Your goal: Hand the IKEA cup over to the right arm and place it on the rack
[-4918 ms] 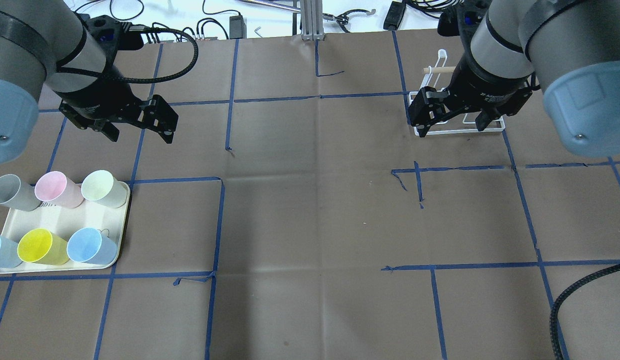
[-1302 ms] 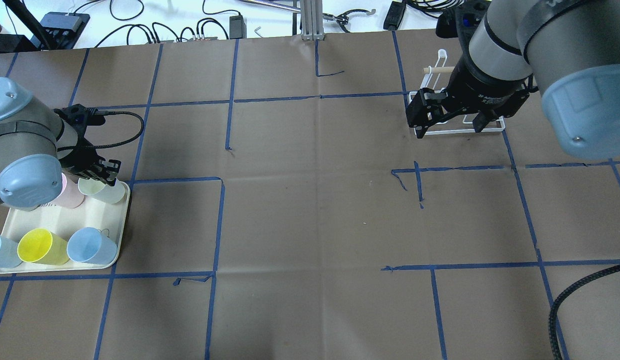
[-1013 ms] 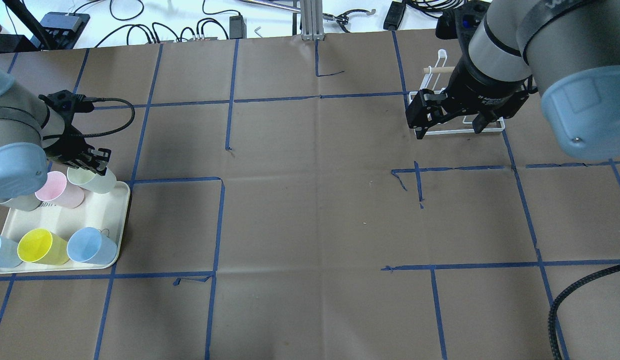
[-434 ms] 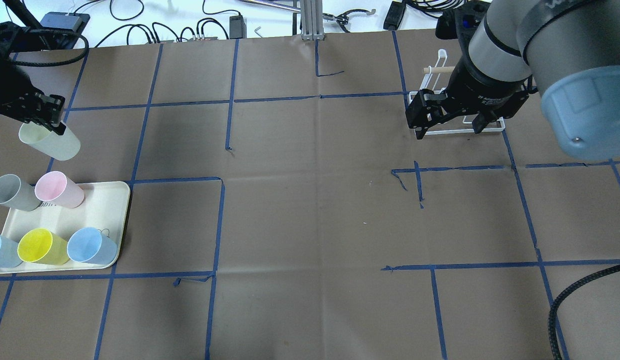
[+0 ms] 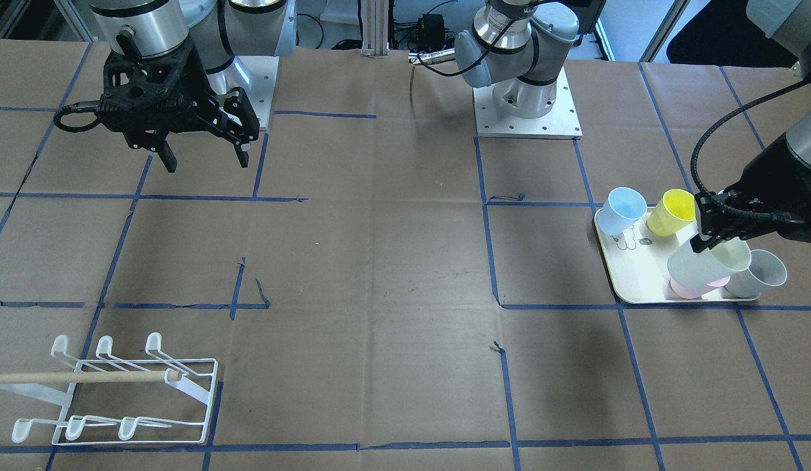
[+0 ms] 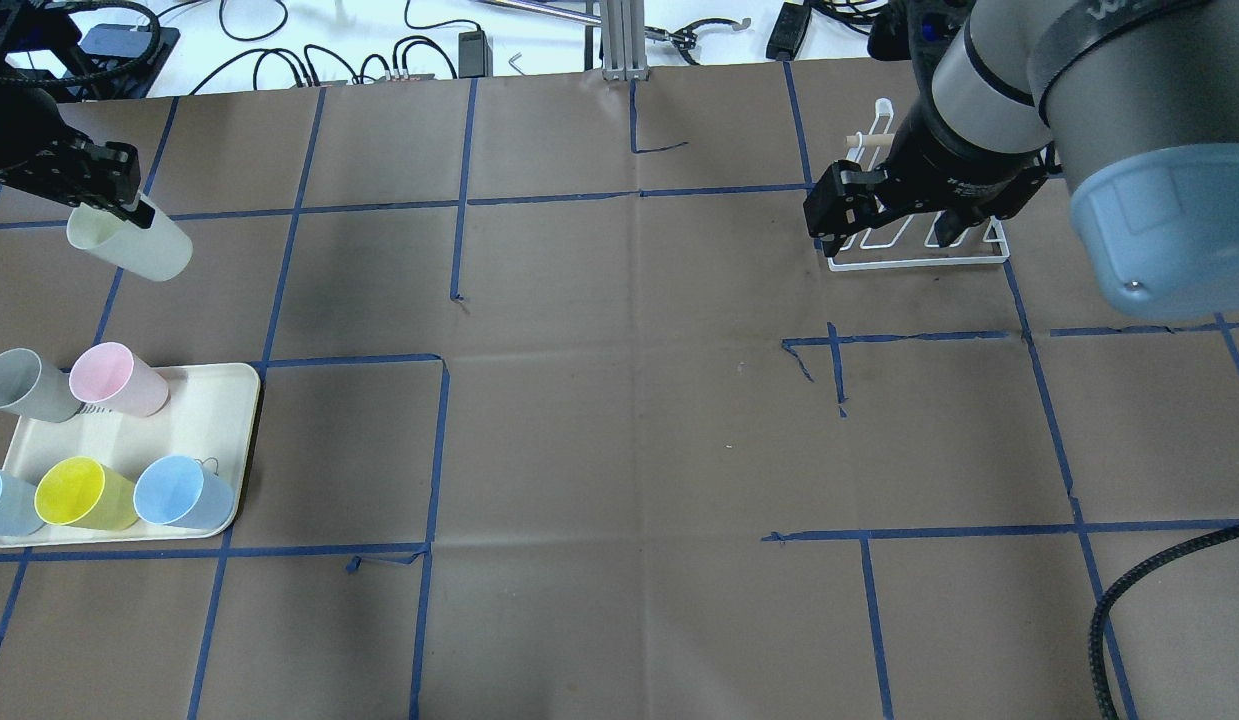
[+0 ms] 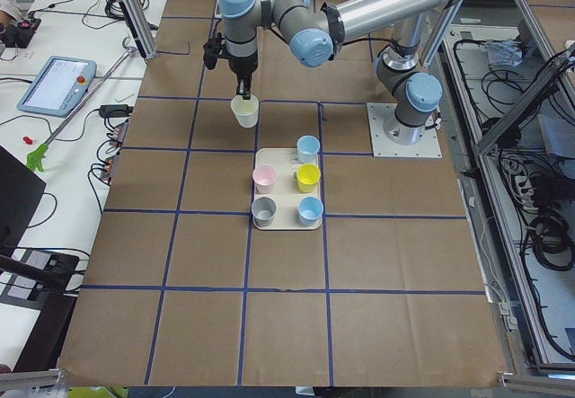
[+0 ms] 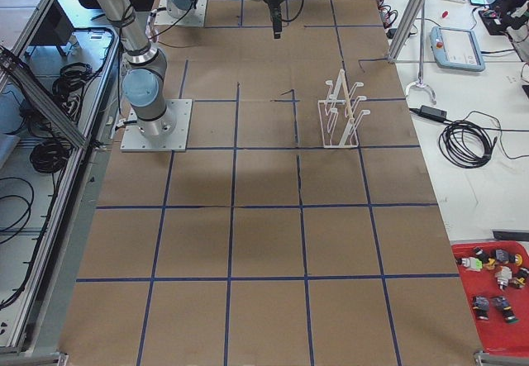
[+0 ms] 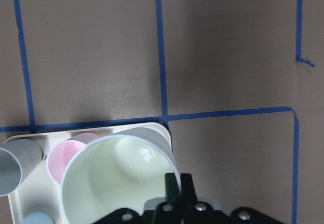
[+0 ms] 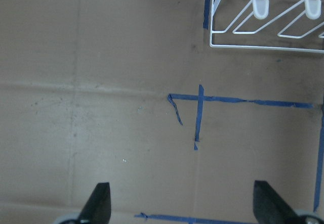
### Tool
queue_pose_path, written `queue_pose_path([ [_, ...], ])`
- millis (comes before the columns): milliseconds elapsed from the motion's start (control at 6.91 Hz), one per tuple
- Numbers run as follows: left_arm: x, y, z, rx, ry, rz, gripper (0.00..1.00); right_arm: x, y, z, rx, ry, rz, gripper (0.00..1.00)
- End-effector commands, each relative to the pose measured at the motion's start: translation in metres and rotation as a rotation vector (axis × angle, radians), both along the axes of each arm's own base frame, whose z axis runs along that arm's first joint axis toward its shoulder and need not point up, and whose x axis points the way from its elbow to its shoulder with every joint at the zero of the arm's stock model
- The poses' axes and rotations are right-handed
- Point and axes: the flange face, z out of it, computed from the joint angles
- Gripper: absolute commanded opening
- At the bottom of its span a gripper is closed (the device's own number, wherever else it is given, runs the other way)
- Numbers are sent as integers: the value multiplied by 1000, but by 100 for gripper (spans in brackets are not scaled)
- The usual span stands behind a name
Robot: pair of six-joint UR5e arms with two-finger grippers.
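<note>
Pale green cup [image 6: 129, 243] is hanging clear of the table near the cream tray [image 6: 214, 420], where five other cups are standing. The left gripper [image 6: 127, 210] is pinching the cup's rim between its fingers, one inside and one outside. The right gripper [image 5: 207, 161] is hovering above the table with its jaws spread wide and holding nothing, while the rack [image 5: 84, 377] is sitting on the table's right side.

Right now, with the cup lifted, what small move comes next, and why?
Probably carry the pale green cup toward the table's middle. The left gripper pinches its rim, clear of the tray, while the right gripper hangs open at the other end, where the rack stands.
</note>
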Motion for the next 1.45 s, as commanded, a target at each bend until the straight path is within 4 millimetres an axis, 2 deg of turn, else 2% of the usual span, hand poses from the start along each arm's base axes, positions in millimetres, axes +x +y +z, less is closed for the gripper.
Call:
queue_pose_path([
  [0, -14, -11, 8, -147, 116, -32, 0, 11, -12, -16, -170, -152, -94, 100],
  [145, -25, -11, 12, -235, 190, -50, 0, 16, -9, -26, -240, -247, -201, 100],
  [289, -45, -9, 10, -338, 228, -96, 0, 23, -2, -30, -268, -374, -302, 100],
  [434, -80, -3, 3, -436, 196, -166, 0, 32, -1, -30, -283, -552, -388, 100],
  [579, -126, 8, 5, -546, 206, -262, 0, 37, 1, -22, -294, -696, -480, 100],
  [723, -159, 19, 1, -628, 260, -337, 0, 38, 3, -13, -296, -782, -588, 100],
  [868, -181, 30, -12, -717, 326, -402, 0, 38, 8, -7, -308, -887, -699, 99],
  [1013, -191, 42, -28, -780, 402, -442, 0, 38, 20, -11, -331, -1006, -786, 100],
  [1302, -211, 67, -54, -911, 524, -542, 0, 37, 40, -38, -320, -1090, -859, 99],
])
